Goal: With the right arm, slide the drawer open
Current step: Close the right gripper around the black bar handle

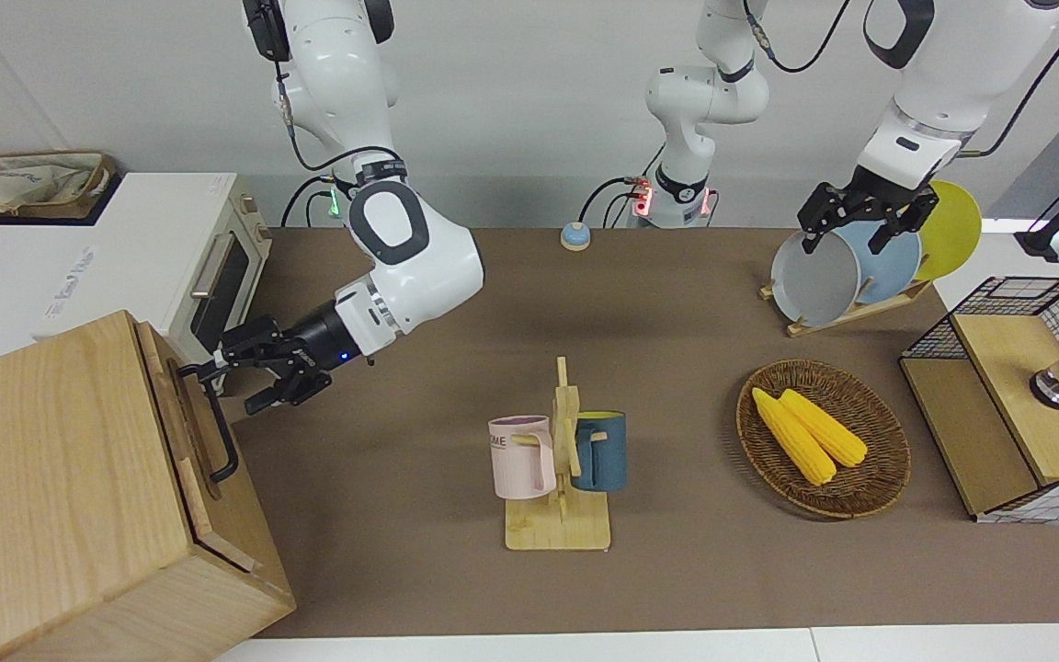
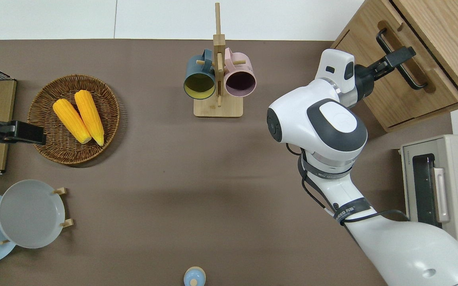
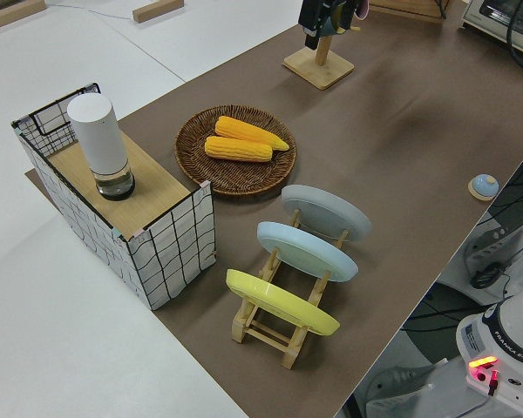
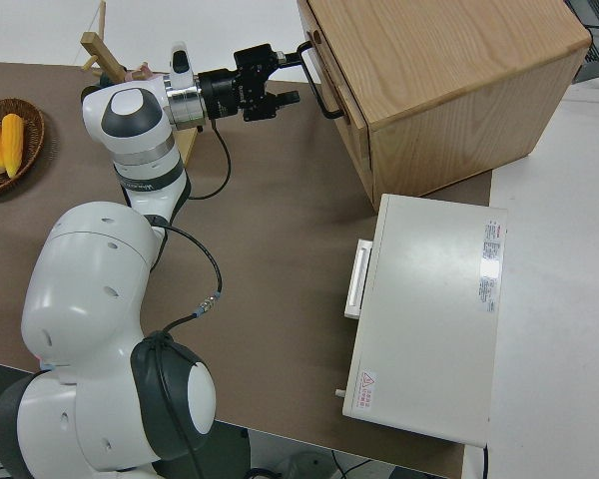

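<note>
The drawer [image 1: 182, 418] is the wide light-wood front of the big cabinet [image 2: 443, 35] at the right arm's end of the table. Along it runs a black bar handle [image 1: 220, 439]. My right gripper [image 1: 235, 382] reaches sideways to the handle's middle. It is open, with one finger above the bar and one lower. In the overhead view the right gripper [image 2: 400, 55] overlaps the handle [image 2: 416, 77]. The right side view shows the right gripper [image 4: 292, 72] at the handle [image 4: 329, 100]. I cannot tell whether the fingers touch the bar. The left arm is parked.
A white toaster oven [image 1: 171, 248] stands beside the cabinet, nearer the robots. Mid-table is a mug rack [image 1: 559, 478] with two mugs. Toward the left arm's end are a wicker basket [image 1: 870, 478] with corn, a plate rack [image 1: 847, 317] and a wire-mesh box [image 1: 998, 386].
</note>
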